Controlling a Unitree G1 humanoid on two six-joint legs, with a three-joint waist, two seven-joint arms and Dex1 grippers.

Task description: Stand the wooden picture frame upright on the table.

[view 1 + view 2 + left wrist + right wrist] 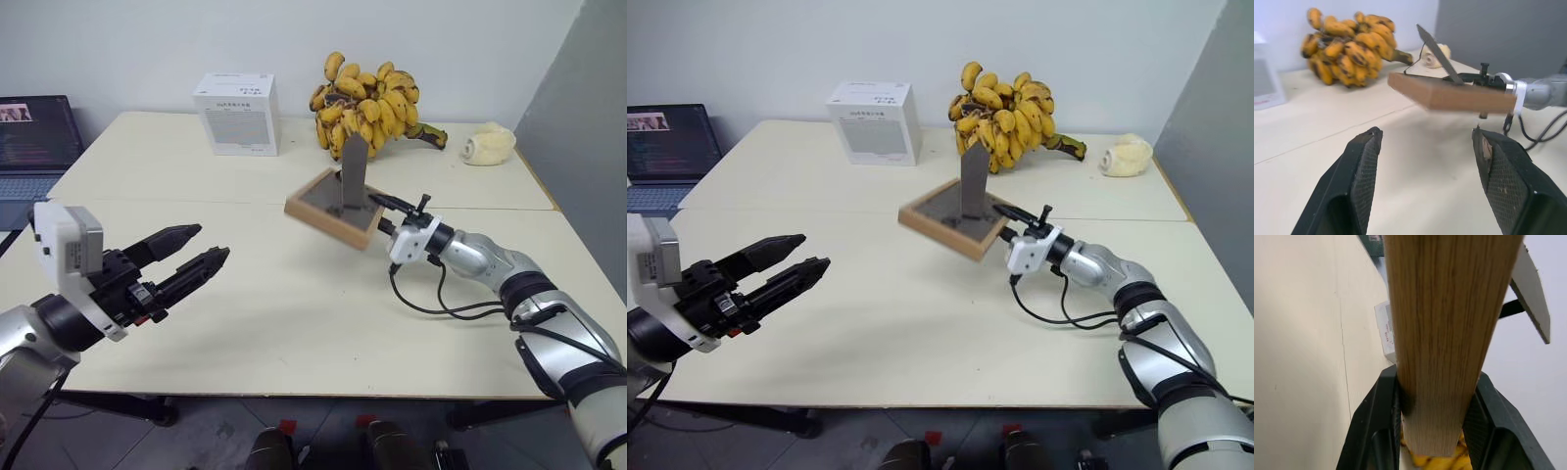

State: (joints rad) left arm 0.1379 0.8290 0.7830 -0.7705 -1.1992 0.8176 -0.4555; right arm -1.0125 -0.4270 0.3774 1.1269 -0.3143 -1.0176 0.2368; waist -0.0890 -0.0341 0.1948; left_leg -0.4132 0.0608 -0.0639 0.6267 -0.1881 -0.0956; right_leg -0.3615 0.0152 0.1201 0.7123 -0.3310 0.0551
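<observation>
**Frame Held Aloft, Stand Deployed**

We hold the wooden picture frame [333,208] above the table [294,313], back side up, fold-out stand [354,174] raised. Our right gripper [384,214] clamps one frame edge; our left gripper [191,255] hangs partly open and empty, well apart. Next, we judge, tilt the frame upright and lower it onto its stand.

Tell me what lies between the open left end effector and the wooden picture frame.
Only bare table lies between the left end effector and the wooden picture frame, as the left eye view shows.
</observation>
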